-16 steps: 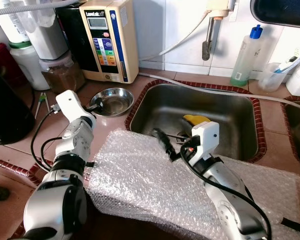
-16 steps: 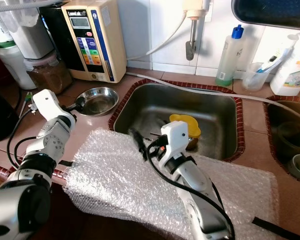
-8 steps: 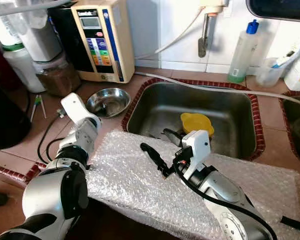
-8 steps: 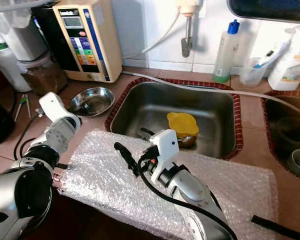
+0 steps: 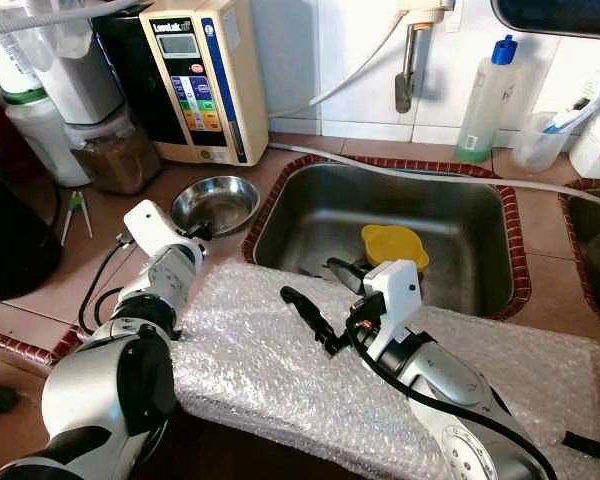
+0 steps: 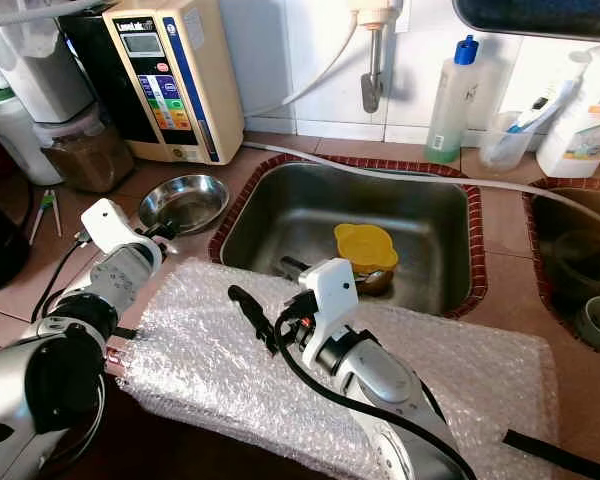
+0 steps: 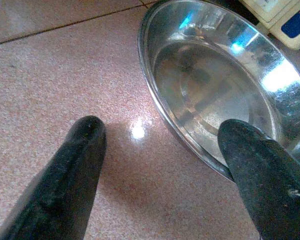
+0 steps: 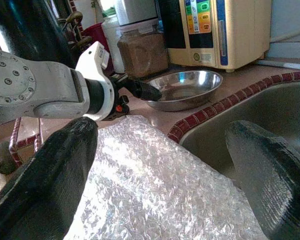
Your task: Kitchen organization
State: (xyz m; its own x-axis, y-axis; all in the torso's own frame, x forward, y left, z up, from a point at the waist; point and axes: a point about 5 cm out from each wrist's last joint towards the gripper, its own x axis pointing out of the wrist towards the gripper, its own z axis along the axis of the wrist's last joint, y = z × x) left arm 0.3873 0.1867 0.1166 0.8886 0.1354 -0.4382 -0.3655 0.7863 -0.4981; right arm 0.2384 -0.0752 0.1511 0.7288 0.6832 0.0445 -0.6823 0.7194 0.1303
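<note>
I am at a kitchen corner with white wall tiles and a reddish-brown tiled worktop [image 5: 90, 250] that has a steel sink [image 5: 320, 215] set into it. A sheet of clear bubble wrap [image 5: 270, 365] lies on the worktop at the near edge of the sink.

My left fingers [image 7: 160, 165] are spread wide and hold nothing. They are low over the worktop. The shiny round steel bowl [image 7: 215, 85] sits right in front of them, upright with its open side up. One finger tip is over the near rim of the bowl and the other is over bare worktop beside it. I cannot tell if the tip touches the rim.

The bowl is round, so it has no long side and does not point any way. My left arm is much the nearer one. I think the next move is to slide these fingers a bit more forward so the rim sits between them, then close. The rim is thin and smooth, so it might slip.

My right fingers [image 8: 160, 170] are also wide apart and empty. They hover over the bubble wrap, pointing toward the bowl, which is well apart from them.

A yellow plastic lid-like piece [image 5: 395, 245] lies in the sink, behind my right wrist. A cream water machine with coloured buttons [image 5: 205, 80] stands past the bowl, against the wall.
</note>
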